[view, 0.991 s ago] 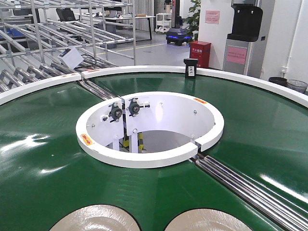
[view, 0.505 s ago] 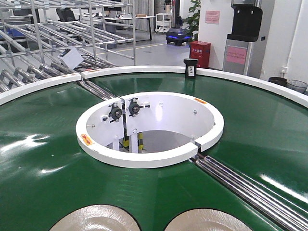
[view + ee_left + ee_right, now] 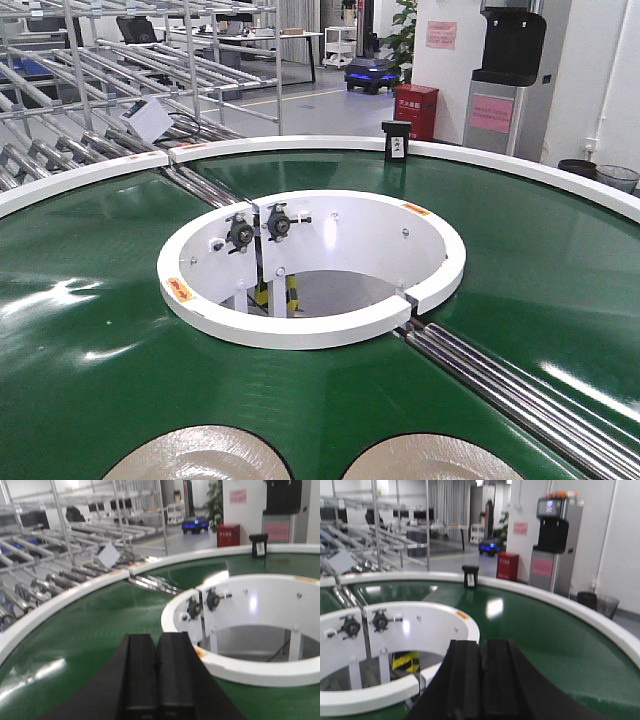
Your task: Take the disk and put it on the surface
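The one open well here is the white ring (image 3: pixel 300 330) in the middle of the green belt (image 3: pixel 100 300). Inside it I can see two black knobs (image 3: pixel 241 234) bolted to the inner wall at the left. Below them are yellow-and-black striped posts (image 3: pixel 275 293), standing over a grey floor. At the far right of the front view stand two bins (image 3: pixel 577 168), and I cannot tell what is in them.

By count there are two pale disks. One disk (image 3: pixel 200 457) lies at the lower left edge of the front view and the other (image 3: pixel 432 460) at the lower right, and the frame cuts both off. They lie flat on the belt, side by side but apart, with a strip of green between them. Two roller strips (image 3: pixel 520 395) cross the belt, one at the upper left and one running to the lower right. One small black box (image 3: pixel 397 143) sits on the white outer rim (image 3: pixel 300 143) at the top centre.

My left gripper (image 3: pixel 157 647) fills the bottom centre of its own view. Its two black fingers are pressed together with only a thin seam between them, and they hold nothing. It points over the belt towards the ring. My right gripper (image 3: pixel 481 650) is the same, pressed together and empty at the bottom centre of its view.

Neither wrist view shows a disk, and the front view shows neither gripper. I cannot tell how the disks lie relative to either gripper.
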Robot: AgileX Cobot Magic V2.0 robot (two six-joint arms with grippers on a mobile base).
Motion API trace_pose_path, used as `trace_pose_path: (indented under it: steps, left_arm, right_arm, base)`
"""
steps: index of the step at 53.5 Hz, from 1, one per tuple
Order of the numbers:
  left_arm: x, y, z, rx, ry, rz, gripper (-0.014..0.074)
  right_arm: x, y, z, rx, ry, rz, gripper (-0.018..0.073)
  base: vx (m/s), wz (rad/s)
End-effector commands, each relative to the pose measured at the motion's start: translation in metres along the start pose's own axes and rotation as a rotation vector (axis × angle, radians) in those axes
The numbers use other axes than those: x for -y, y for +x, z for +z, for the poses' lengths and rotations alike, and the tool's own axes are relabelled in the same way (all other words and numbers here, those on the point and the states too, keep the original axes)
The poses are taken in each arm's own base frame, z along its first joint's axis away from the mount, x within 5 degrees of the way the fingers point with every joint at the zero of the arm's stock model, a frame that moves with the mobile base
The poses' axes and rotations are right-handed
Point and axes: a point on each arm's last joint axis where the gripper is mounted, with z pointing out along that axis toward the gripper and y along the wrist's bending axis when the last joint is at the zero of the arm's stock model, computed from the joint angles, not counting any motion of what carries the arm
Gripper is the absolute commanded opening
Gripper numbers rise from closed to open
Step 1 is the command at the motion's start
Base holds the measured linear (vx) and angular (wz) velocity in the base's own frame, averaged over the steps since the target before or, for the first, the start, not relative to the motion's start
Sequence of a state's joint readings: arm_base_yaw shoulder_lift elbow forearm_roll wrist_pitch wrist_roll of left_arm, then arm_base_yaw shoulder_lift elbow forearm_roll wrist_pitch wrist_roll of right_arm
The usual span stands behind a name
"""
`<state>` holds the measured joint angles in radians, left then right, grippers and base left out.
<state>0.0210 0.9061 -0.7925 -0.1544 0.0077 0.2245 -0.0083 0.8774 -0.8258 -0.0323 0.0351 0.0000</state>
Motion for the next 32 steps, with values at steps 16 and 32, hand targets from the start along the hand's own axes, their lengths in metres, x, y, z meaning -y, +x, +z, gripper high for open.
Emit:
trace_pose_path:
  steps: [16, 32]
  left_arm:
    - [-0.0001, -0.0112, 0.0078, 0.049, -0.003, -0.019, 0.0303]
    - [0.0081, -0.0125, 0.0076, 0.059, 0.036, -0.025, 0.0491]
  right_arm:
    - [0.0015, -0.0167, -0.0009, 0.088, 0.007, 0.011, 0.0395]
    - [-0.0023, -0.0173, 0.0013, 0.103, -0.017, 0.113, 0.0718]
  base:
    - [0.00, 0.00]
    - [0.00, 0.00]
